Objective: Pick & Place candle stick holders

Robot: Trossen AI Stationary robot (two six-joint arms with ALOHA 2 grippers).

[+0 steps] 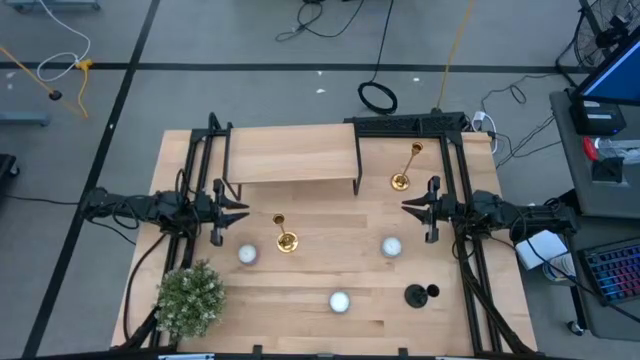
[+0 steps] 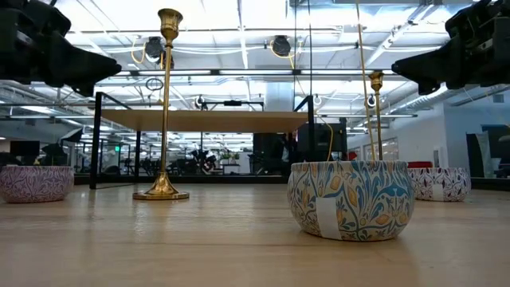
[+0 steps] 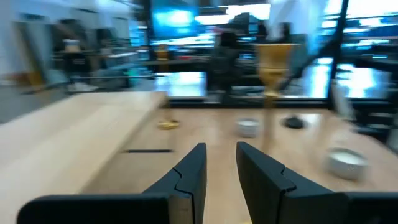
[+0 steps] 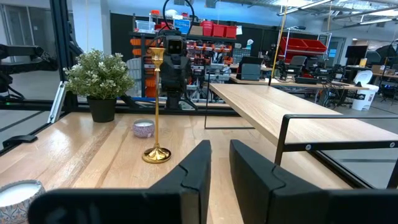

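Observation:
One tall gold candlestick [image 1: 285, 235] stands on its round base on the table, left of the middle; it also shows in the low view [image 2: 164, 112] and the right wrist view [image 4: 156, 106]. A second gold candlestick [image 1: 405, 170] stands on its base at the far right, next to the raised shelf. A short black candlestick [image 1: 420, 293] is at the near right. My left gripper [image 1: 238, 212] hangs open and empty left of the first candlestick, whose top cup shows in its wrist view [image 3: 273, 62]. My right gripper [image 1: 408, 207] is open and empty at the right, just near-side of the second one.
A raised wooden shelf [image 1: 290, 155] on a black frame stands at the far middle. Three round candle tins [image 1: 247, 254] [image 1: 391, 246] [image 1: 340, 301] sit on the table. A bushy green plant [image 1: 190, 295] stands at the near left corner.

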